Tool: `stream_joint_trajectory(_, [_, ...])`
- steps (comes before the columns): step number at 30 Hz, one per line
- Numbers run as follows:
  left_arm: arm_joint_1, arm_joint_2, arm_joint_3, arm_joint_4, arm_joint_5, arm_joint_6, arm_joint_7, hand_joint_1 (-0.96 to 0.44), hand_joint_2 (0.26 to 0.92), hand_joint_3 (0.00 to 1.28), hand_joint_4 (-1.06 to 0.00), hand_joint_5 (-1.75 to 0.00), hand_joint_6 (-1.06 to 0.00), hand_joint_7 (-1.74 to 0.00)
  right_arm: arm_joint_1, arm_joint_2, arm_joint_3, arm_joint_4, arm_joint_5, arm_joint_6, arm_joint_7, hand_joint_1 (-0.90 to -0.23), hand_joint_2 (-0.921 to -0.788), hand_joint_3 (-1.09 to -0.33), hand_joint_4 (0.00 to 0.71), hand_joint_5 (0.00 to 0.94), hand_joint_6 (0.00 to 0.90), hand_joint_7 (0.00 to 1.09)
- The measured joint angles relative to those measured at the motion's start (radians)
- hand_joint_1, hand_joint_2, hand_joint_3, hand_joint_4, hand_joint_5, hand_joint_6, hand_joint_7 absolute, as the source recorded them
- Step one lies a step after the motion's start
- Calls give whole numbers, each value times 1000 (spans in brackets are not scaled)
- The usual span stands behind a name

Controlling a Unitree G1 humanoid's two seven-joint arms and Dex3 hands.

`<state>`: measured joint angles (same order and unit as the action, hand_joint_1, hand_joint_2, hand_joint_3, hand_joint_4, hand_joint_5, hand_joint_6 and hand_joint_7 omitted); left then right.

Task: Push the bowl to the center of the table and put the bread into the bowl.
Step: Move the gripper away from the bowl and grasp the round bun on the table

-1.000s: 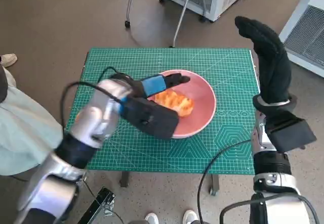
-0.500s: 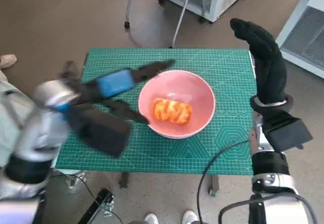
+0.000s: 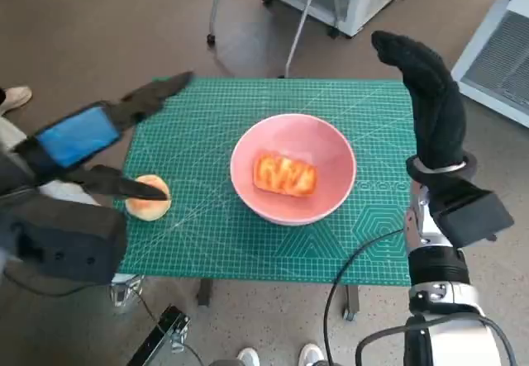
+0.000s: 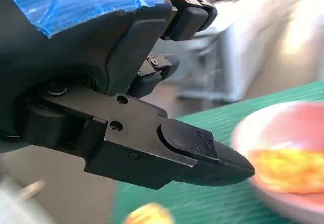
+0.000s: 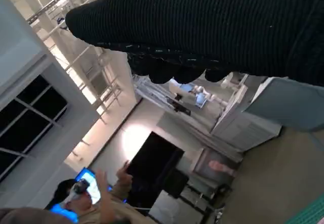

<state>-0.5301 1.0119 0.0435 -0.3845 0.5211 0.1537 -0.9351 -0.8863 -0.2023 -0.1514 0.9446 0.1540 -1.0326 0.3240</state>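
We see the pink round bowl point(image 3: 293, 169) sitting near the middle of the green gridded tabletop point(image 3: 207, 234), with the golden-orange piece of bread point(image 3: 284, 175) lying inside it. Our left robot hand point(image 3: 83, 135) hovers over the tabletop's left edge, fingers spread and holding nothing, high above a small round peach-coloured bun point(image 3: 148, 198). Our right robot hand point(image 3: 426, 93) stands upright beside the right edge, fingers extended and empty.
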Motion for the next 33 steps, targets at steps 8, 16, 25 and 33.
stream_joint_trajectory(8, [114,29,-23,0,57,13,-7,9,706,0,1,1,-53,-24,-5,11,-1,15,1,5,14,-613,-921,-744,287,3,-1,708])
stream_joint_trajectory(16, [150,30,-102,117,121,-21,32,-20,705,0,1,1,-61,-22,-19,14,-5,32,3,7,28,-624,-921,-742,288,4,-1,710])
stream_joint_trajectory(25, [131,-6,-229,290,230,-66,97,-80,702,0,1,1,-85,-25,-26,17,-7,36,7,8,43,-620,-921,-741,287,3,-1,710])
stream_joint_trajectory(33, [94,-40,-330,449,333,-115,155,-57,700,0,1,1,-112,-25,-24,14,-11,18,7,10,44,-613,-921,-745,287,3,-1,710])
